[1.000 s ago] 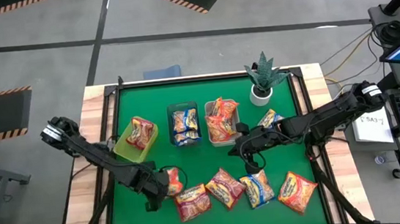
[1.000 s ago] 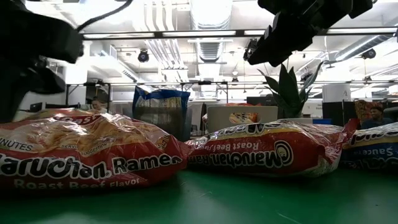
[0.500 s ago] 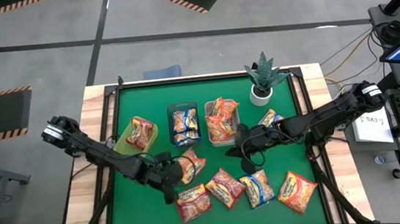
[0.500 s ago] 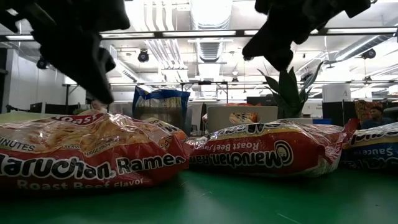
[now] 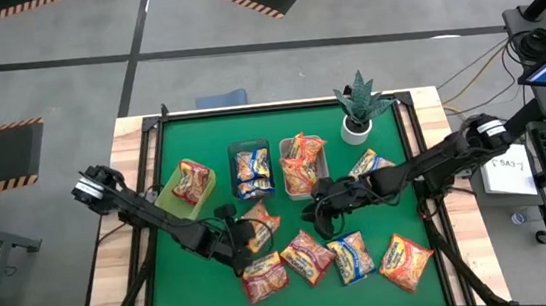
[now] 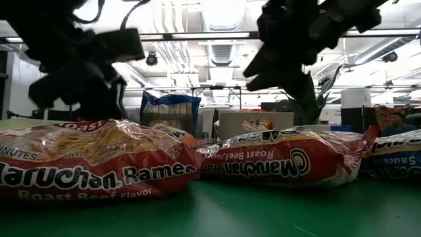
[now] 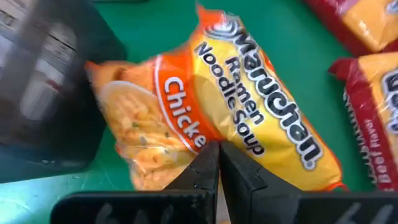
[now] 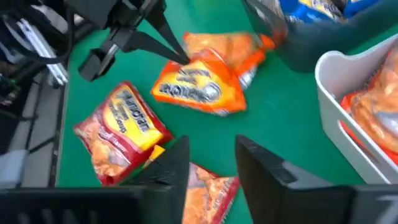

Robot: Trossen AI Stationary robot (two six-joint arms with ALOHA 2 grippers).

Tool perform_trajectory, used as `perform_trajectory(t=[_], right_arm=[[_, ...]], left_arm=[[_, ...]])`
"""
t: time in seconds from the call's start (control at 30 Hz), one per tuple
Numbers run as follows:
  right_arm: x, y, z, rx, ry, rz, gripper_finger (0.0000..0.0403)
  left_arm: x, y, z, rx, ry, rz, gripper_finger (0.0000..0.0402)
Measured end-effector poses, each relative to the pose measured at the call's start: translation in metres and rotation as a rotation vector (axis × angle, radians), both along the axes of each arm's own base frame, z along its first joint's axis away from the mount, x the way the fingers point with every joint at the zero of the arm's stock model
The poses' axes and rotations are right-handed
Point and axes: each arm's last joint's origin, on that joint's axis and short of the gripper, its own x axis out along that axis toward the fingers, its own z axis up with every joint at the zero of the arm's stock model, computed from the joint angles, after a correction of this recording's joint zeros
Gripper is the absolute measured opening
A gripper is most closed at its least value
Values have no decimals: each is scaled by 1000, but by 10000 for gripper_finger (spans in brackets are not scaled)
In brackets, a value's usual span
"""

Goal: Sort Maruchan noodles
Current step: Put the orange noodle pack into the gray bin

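Observation:
My left gripper (image 5: 242, 238) is shut on an orange Maruchan chicken packet (image 5: 261, 223), near the table's middle and just in front of the dark bin (image 5: 249, 152). My right gripper (image 5: 317, 212) hovers open over the green mat to the packet's right, touching nothing. In the right wrist view, bare mat shows between its fingers (image 8: 211, 158), and the left gripper (image 8: 177, 57) and orange packet (image 8: 199, 87) lie beyond. Two red packets (image 5: 263, 277) (image 5: 306, 256), a blue one (image 5: 351, 257) and an orange one (image 5: 404, 261) lie flat near the front edge. My left gripper pinches the orange packet's edge (image 7: 208, 144) between its two shut fingers, about midway along one long side. The fingers come slanting down from the table's near left. The packet stretches away from the fingertips toward the dark bin. Whether its far part rests on the mat, I cannot tell.
A green bin (image 5: 169, 199) holds a red packet, the dark bin holds blue ones, and a pale bin (image 5: 320, 153) holds orange ones. Another blue packet (image 5: 368, 163) lies right of the pale bin. A potted plant (image 5: 359, 105) stands at the far right. Bare mat shows at the left.
My left gripper has carried the orange packet from the near left toward the table's middle and the bins, staying shut on it. My right gripper has shifted a little toward the table's left, closer to the packet, and has begun to open.

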Motion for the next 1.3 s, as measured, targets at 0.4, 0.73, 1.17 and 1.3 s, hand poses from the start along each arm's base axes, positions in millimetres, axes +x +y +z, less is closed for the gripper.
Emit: perform_trajectory(t=[0.4, 0.73, 1.17, 1.3], right_arm=[[55, 9, 3, 5, 24, -15, 228], [99, 3, -2, -55, 123, -19, 253], [112, 3, -16, -40, 174, -35, 285], [112, 4, -20, -24, 184, -48, 288]], left_arm=[[-8, -19, -5, -1, 33, -125, 0], [-27, -26, 15, 35, -1, -142, 0], [-44, -32, 7, -30, -61, -129, 0], [-47, -30, -4, -48, -73, -120, 0]])
